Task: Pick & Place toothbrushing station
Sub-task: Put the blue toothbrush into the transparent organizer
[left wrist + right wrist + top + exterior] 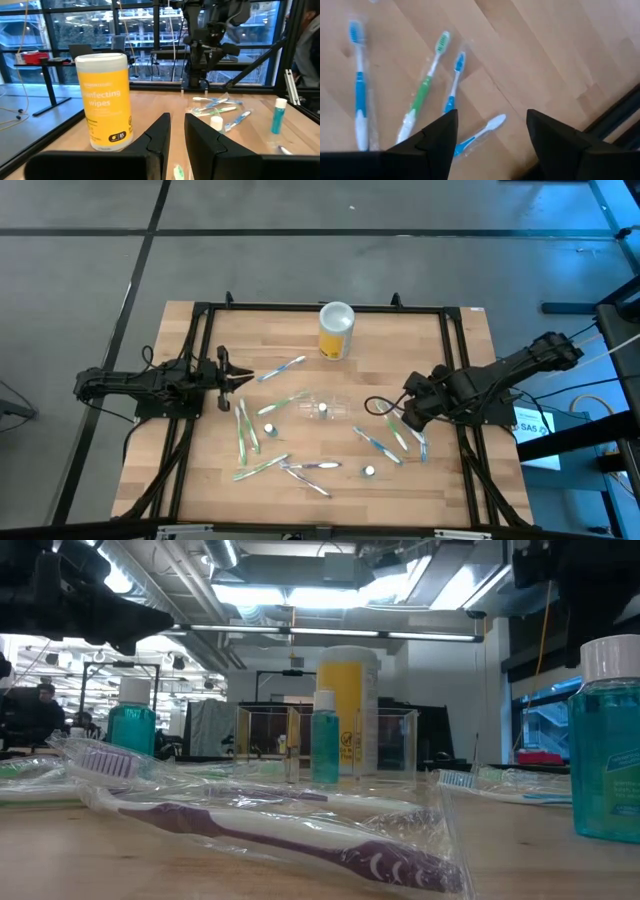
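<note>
The toothbrushing station (pixel 326 408), a clear see-through container, rests on the wooden table's middle. In the low view its clear walls (pixel 395 745) stand in front of the yellow canister. My left gripper (pixel 243 378) hovers over the table's left side, left of the station, its fingers a narrow gap apart (pixel 177 137) and empty. My right gripper (pixel 408 416) is open and empty over the table's right side, above wrapped toothbrushes (pixel 422 95).
A yellow canister with a white lid (pixel 337 330) stands at the far middle. Several wrapped toothbrushes (pixel 262 468) and small teal bottles with white caps (pixel 324 735) lie scattered around the station. A black frame (pixel 205 310) borders the table.
</note>
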`<act>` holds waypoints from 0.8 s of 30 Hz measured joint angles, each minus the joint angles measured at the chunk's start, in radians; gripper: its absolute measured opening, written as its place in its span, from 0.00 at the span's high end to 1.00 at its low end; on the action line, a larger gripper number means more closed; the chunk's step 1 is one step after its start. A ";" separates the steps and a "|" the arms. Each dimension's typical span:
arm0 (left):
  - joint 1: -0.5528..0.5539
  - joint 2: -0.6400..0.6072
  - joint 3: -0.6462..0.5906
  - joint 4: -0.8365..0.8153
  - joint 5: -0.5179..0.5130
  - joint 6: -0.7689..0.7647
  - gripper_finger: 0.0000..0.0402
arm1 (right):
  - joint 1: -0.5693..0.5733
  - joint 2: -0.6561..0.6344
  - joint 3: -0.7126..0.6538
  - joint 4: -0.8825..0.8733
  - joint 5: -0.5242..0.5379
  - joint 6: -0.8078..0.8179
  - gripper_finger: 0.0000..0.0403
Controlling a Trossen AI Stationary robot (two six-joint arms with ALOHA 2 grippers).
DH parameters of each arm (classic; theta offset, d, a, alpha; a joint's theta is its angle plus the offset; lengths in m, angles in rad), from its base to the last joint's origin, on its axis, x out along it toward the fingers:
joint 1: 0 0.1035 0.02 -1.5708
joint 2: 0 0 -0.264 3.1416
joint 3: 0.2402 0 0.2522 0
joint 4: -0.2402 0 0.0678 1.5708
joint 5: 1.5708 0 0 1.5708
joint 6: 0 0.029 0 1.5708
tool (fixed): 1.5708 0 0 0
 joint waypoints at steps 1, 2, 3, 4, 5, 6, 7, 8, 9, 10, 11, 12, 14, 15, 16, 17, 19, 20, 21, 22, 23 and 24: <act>0.000 0.000 0.000 0.000 0.007 0.000 0.87 | -0.010 0.000 -0.010 0.000 -0.013 0.005 0.39; 0.000 0.000 0.000 0.000 0.015 0.001 0.87 | -0.017 0.000 -0.019 0.002 -0.023 0.005 0.38; 0.000 0.000 0.000 0.000 0.019 0.001 0.87 | -0.024 0.000 -0.028 0.009 -0.032 0.005 0.38; 0.000 0.000 0.000 0.000 0.021 0.000 0.87 | -0.029 0.000 -0.037 0.023 -0.038 0.005 0.38; 0.000 0.000 0.000 0.000 0.022 -0.003 0.87 | -0.033 0.000 -0.047 0.041 -0.044 0.005 0.38; 0.000 0.000 0.000 0.000 0.022 -0.009 0.87 | -0.035 0.000 -0.055 0.060 -0.049 0.002 0.38; 0.000 0.000 0.000 0.000 0.022 -0.012 0.87 | -0.037 0.000 -0.064 0.080 -0.055 -0.001 0.39; 0.000 0.000 0.000 0.000 0.022 -0.013 0.87 | -0.038 0.000 -0.072 0.095 -0.062 -0.003 0.40; 0.000 0.000 0.000 -0.001 0.022 -0.013 0.87 | -0.038 0.000 -0.079 0.103 -0.068 -0.003 0.41; 0.000 0.000 0.000 -0.001 0.022 -0.014 0.87 | -0.038 0.000 -0.086 0.108 -0.069 -0.001 0.42; 0.000 0.000 0.000 0.000 0.022 -0.014 0.87 | -0.038 0.000 -0.092 0.115 -0.070 0.002 0.43; 0.000 0.000 0.000 0.000 0.022 -0.014 0.87 | -0.038 0.000 -0.100 0.125 -0.073 0.002 0.44; 0.000 0.000 0.000 0.000 0.022 -0.014 0.87 | -0.038 0.000 -0.117 0.143 -0.086 0.002 0.47; 0.000 0.000 0.000 0.000 0.022 -0.014 0.87 | -0.038 0.000 -0.130 0.158 -0.100 0.004 0.48; 0.000 0.000 0.000 0.000 0.022 -0.014 0.87 | -0.038 0.000 -0.144 0.183 -0.113 0.004 0.49; 0.000 0.000 0.000 0.000 0.022 -0.014 0.87 | -0.038 0.000 -0.159 0.212 -0.126 0.003 0.50; 0.000 0.000 0.000 0.000 0.022 -0.014 0.87 | -0.038 0.000 -0.188 0.268 -0.142 -0.006 0.51; 0.000 0.000 0.000 0.000 0.022 -0.014 0.86 | -0.038 0.000 -0.201 0.294 -0.146 -0.008 0.52; 0.000 0.000 0.000 0.000 0.022 -0.014 0.87 | -0.038 0.000 -0.214 0.317 -0.152 -0.010 0.52; 0.000 0.000 0.000 0.000 0.022 -0.014 0.87 | -0.038 0.001 -0.224 0.333 -0.154 -0.013 0.52; 0.000 0.000 0.000 -0.001 0.022 -0.014 0.87 | -0.038 0.001 -0.233 0.343 -0.154 -0.014 0.51; 0.000 0.000 0.000 0.000 0.022 -0.015 0.87 | -0.038 0.001 -0.240 0.348 -0.154 -0.014 0.51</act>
